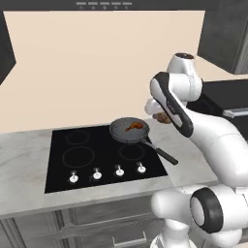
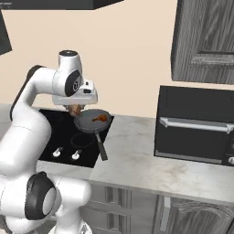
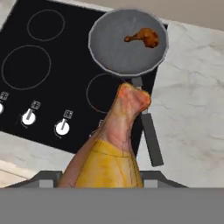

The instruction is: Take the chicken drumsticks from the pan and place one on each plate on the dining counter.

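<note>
Right at the gripper [image 3: 107,175], the jaws are clamped on the plump end of a chicken drumstick [image 3: 114,140]. In the hand view its fat golden body fills the space between the fingers, and its long axis runs straight out along the gripper's line of sight, the pinkish bone knob leading. So this one is up and off the pan, carried in the air, hanging under the hand just beside the pan's near rim in the right base view [image 2: 75,109].

Past that bone tip sits the dark grey frying pan [image 3: 127,41] on the far right burner of the black cooktop [image 3: 48,83]. Its long black handle [image 3: 148,131] reaches back toward the hand and passes just beside the held drumstick. Inside the pan, toward its far right side, lies the second drumstick [image 3: 143,37], small and orange-brown, thin bone end pointing left. It is well apart from the fingers and untouched.

Further out there is marbled grey worktop [image 2: 137,160] to the right of the cooktop, and a dark oven-like appliance [image 2: 196,123] beyond that. No plates or dining counter appear from where the base stands.

My read is that the pickup is done, and the next move hinges on carrying this drumstick away from the stove to a plate, which likely needs the base to drive. The drumstick juts forward, so it should be swung clear of the pan rim and handle.
</note>
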